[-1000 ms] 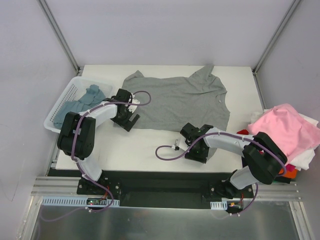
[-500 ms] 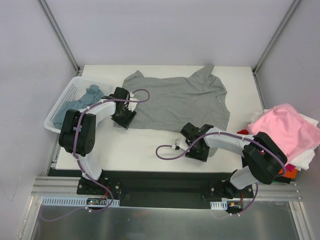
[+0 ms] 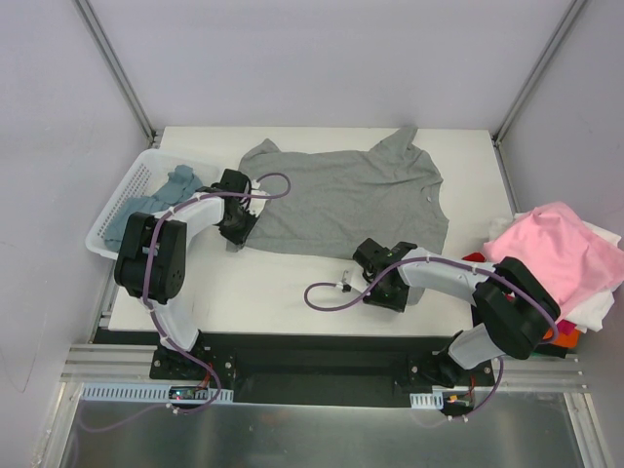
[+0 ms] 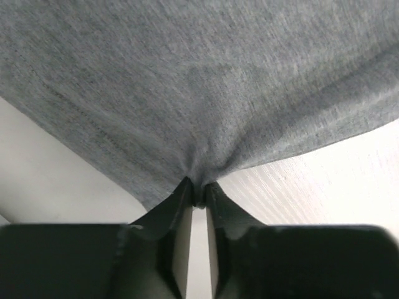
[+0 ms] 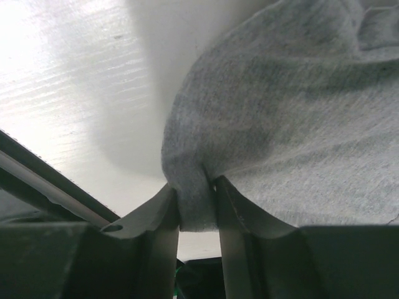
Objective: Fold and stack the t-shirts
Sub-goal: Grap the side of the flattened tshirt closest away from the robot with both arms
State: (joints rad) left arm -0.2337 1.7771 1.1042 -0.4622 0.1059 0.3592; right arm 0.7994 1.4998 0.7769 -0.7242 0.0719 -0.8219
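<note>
A light heather-grey t-shirt (image 3: 341, 195) lies spread flat on the white table (image 3: 292, 283). My left gripper (image 3: 237, 230) sits at its near-left hem. In the left wrist view its jaws (image 4: 198, 192) are shut on a pinch of the grey cloth (image 4: 199, 93). My right gripper (image 3: 392, 281) is at the near-right hem, partly hiding that corner. In the right wrist view a thick fold of grey cloth (image 5: 293, 112) is clamped in the right gripper (image 5: 198, 208). A dusty blue-teal t-shirt (image 3: 161, 200) lies in the basket. A pink t-shirt (image 3: 551, 249) tops a pile at the right.
The white slatted basket (image 3: 105, 230) stands off the table's left edge. The pile at the right (image 3: 575, 322) holds white, orange and red cloth under the pink. Metal frame posts (image 3: 117, 68) rise at the back corners. A purple cable (image 3: 327, 292) runs along each robot arm.
The left gripper has closed on the shirt's hem. The right gripper's jaws have narrowed onto the fold of grey cloth. The shirt has barely shifted.
</note>
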